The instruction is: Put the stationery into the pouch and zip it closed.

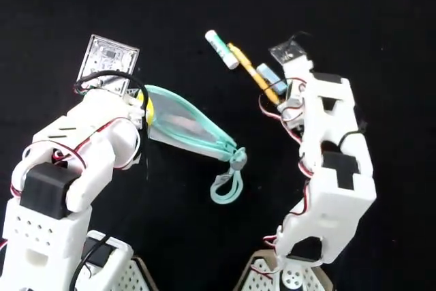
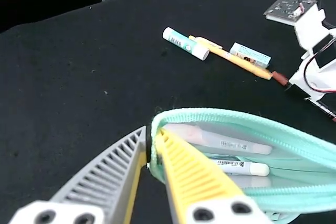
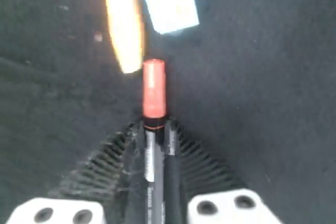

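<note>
Pinched at its rim by the closed left fingers (image 2: 191,179): the pouch (image 2: 273,132), apparently to keep its mouth open on the worktop (image 1: 354,25), with two pens (image 2: 231,165) inside. Clamped in the right fingers (image 3: 197,166): a red-capped pen (image 3: 154,87), likely bound for the pouch. Waiting just beside: glue stick (image 1: 221,49), yellow pen (image 1: 246,67), eraser (image 1: 270,76)
</note>
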You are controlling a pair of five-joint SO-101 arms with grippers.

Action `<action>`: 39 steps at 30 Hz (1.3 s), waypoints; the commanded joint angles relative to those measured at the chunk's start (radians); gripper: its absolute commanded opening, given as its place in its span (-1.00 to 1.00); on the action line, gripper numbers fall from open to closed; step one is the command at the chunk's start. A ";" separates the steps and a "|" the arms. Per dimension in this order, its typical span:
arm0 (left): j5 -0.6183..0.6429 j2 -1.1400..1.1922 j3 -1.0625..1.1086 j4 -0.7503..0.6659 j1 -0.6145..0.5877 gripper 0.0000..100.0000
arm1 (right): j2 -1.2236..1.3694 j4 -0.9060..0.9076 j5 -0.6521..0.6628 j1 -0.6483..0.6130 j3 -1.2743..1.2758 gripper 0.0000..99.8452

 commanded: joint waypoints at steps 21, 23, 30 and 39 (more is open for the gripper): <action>-0.011 0.078 0.030 0.043 0.028 -0.94 | -0.782 0.080 -0.037 0.094 0.639 -0.97; -0.009 0.077 0.030 0.044 0.028 -0.94 | -0.745 0.075 -0.037 0.094 0.639 -0.97; -0.009 0.077 0.021 0.072 0.028 -0.94 | -0.555 -0.075 0.031 0.183 0.573 -0.97; -0.011 0.077 0.021 0.063 0.028 -0.94 | -0.334 -0.087 0.103 0.285 0.449 -0.70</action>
